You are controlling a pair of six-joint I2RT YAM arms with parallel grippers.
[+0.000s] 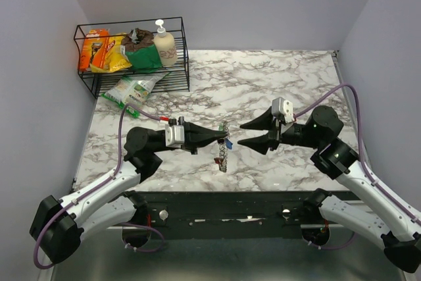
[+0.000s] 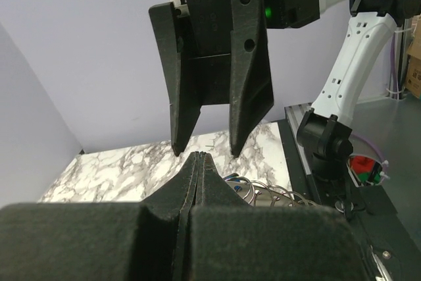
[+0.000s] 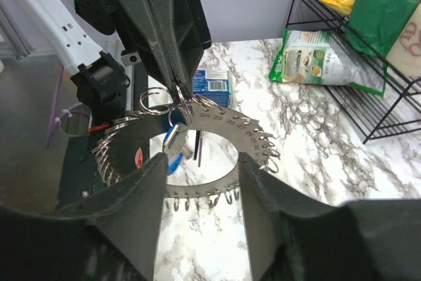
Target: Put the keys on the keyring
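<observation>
tiny two-digit numbers are stamped along the rim of the keyring (image 3: 230,128), one by each hole. a few near the top look like twenties, but i can't make them out for sure. the blue-and-white packet (image 3: 212,85) behind it carries print, too blurred to read. same with the green bag (image 3: 316,64), the orange box (image 1: 93,49) and the label on the bottle (image 1: 164,45).

big flat silvery keyring (image 3: 217,124) with open centre, numbered rim fringed by small wire loops, hanging upright, its top edge being pinched by left gripper (image 1: 219,137), blue-headed key (image 3: 171,144) dangling inside near the top
</observation>
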